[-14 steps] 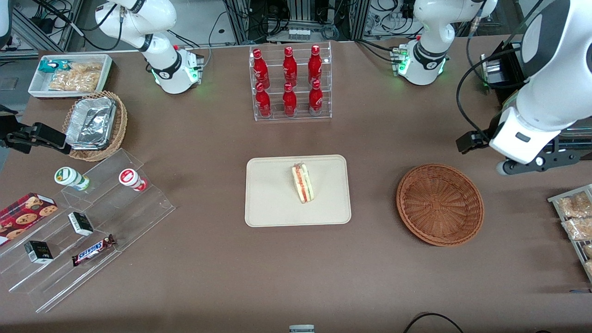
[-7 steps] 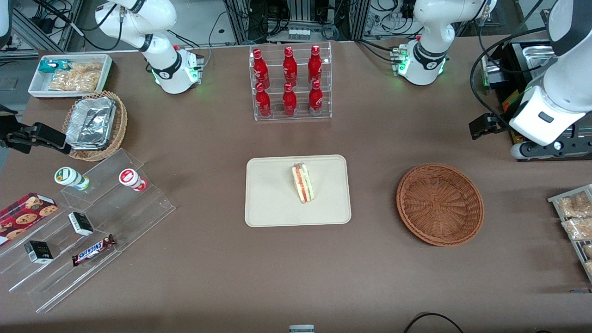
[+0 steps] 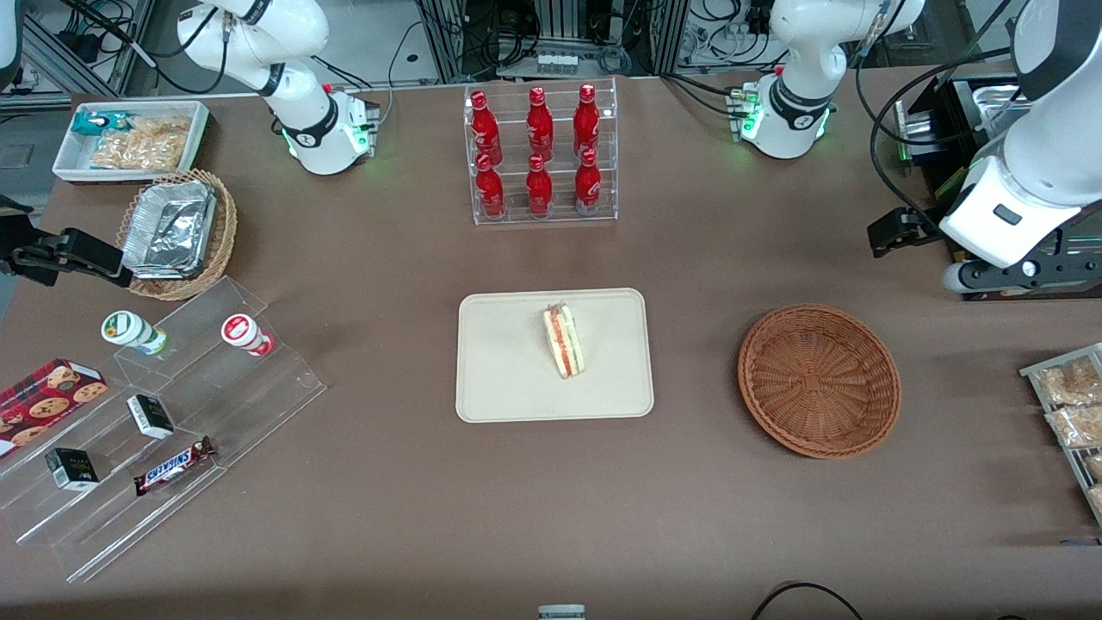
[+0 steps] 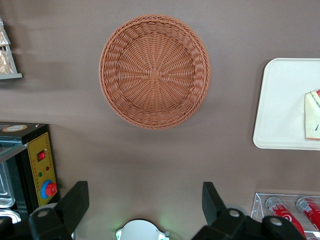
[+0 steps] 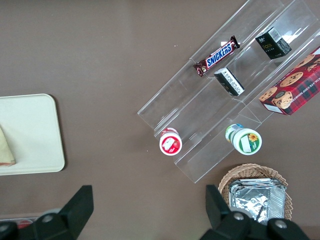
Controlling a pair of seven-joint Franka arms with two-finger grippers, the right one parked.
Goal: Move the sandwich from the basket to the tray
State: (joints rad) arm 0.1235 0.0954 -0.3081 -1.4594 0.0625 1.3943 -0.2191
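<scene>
The sandwich (image 3: 564, 342) lies on the cream tray (image 3: 508, 362) in the middle of the table, with nothing touching it. Only its edge (image 4: 314, 115) shows on the tray (image 4: 280, 100) in the left wrist view. The reddish-brown wicker basket (image 3: 818, 379) sits beside the tray toward the working arm's end, and nothing is in it (image 4: 154, 70). My gripper (image 4: 145, 192) is open and holds nothing. It hangs high over bare table, farther from the front camera than the basket. Its white wrist (image 3: 999, 215) is near the table's end.
A rack of red bottles (image 3: 538, 155) stands farther from the front camera than the tray. A black control box (image 4: 30, 160) and snack packets (image 3: 1072, 405) sit at the working arm's end. Acrylic steps with snacks (image 3: 164, 413), a foil-filled tan basket (image 3: 176, 232) and a white bin (image 3: 129, 142) lie toward the parked arm's end.
My arm has drawn up and away from the basket, farther from the front camera and toward the table's end. The sandwich, tray and basket have not moved.
</scene>
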